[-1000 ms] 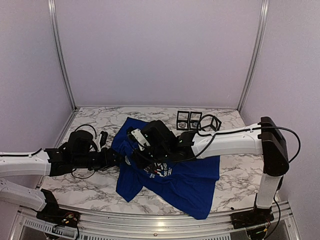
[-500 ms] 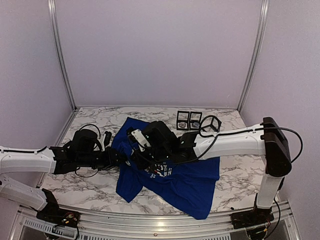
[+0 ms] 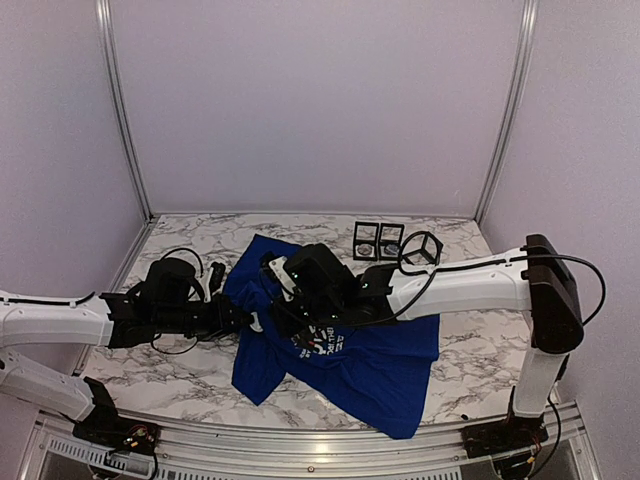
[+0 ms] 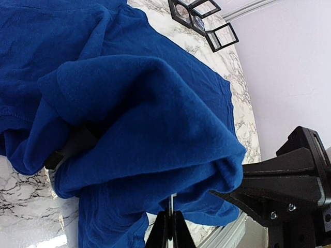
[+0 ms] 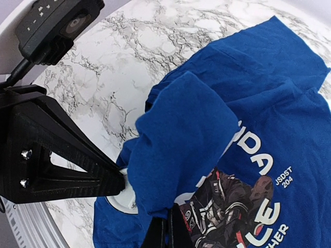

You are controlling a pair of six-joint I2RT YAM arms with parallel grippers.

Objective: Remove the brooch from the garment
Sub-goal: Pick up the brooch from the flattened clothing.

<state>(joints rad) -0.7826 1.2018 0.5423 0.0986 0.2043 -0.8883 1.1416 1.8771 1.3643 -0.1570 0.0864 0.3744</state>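
The royal-blue T-shirt (image 3: pixel 370 360) lies crumpled on the marble table, its panda print (image 5: pixel 232 206) facing up. My right gripper (image 5: pixel 168 223) is shut on a raised fold of the shirt (image 5: pixel 181 134) near the print. A white round brooch (image 5: pixel 120 200) sits on the cloth under that fold. My left gripper (image 4: pixel 171 214) is shut on the brooch's thin white edge (image 4: pixel 173 199), at the shirt's left side (image 3: pixel 252 320). Its black finger (image 5: pixel 77 173) reaches the brooch from the left. The two grippers are almost touching.
Black-framed display boxes (image 3: pixel 377 241) and an open black cube frame (image 3: pixel 420 247) stand at the back of the table, behind the shirt. Grey walls close in the back and sides. A metal rail (image 3: pixel 300 450) runs along the front edge.
My left arm has reached a little further right into the shirt's left edge. My right gripper has shifted slightly, still holding the fold up.
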